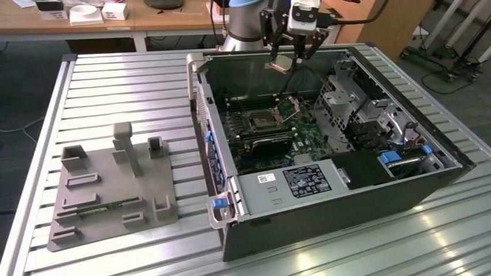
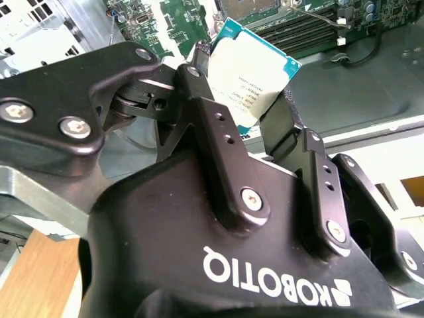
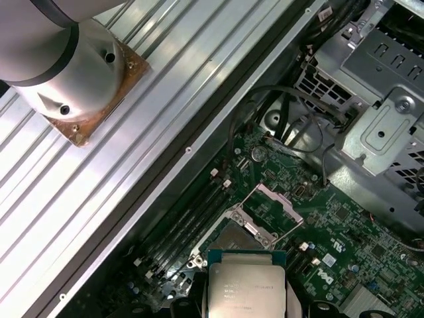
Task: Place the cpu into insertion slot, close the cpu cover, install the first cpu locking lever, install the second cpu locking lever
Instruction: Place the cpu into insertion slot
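End effector (image 1: 286,56) — clamped on cpu (image 2: 255,73) | held in air over open computer case (image 1: 307,224) on bench (image 1: 115,86) | cpu cover (image 3: 277,211) tilted up — beside insertion slot (image 3: 230,237)

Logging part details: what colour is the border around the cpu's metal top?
Teal-green on the cpu, clearest in the second wrist view.

Cameras: one off the arm, two at its wrist.
The exterior view is looking down from well back at the open computer case (image 1: 345,221); both wrist views are peering into it from close, sharing the cpu (image 2: 255,73) (image 3: 246,288) and green circuit board (image 2: 165,23) (image 3: 358,238).
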`<state>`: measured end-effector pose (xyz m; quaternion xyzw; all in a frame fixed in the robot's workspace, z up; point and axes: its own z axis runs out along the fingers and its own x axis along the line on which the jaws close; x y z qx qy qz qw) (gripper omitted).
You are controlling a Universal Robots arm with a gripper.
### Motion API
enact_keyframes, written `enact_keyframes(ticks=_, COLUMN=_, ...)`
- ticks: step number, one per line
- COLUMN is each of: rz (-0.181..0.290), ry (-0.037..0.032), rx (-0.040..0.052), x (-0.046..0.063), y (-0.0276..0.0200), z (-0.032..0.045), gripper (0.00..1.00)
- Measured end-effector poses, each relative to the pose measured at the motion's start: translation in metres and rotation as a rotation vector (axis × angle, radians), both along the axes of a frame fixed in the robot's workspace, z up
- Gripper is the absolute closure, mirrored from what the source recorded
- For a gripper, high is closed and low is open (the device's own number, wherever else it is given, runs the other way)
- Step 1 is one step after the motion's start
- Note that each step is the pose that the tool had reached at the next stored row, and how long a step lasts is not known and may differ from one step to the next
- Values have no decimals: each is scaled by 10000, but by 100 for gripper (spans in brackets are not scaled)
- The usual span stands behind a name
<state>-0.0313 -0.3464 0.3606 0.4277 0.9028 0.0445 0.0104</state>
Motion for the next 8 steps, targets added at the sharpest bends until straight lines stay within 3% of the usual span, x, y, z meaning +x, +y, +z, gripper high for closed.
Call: enact_keyframes(ticks=8, rz=-540, ry=-1, rx=0, x=0, y=0, z=-5, gripper=46)
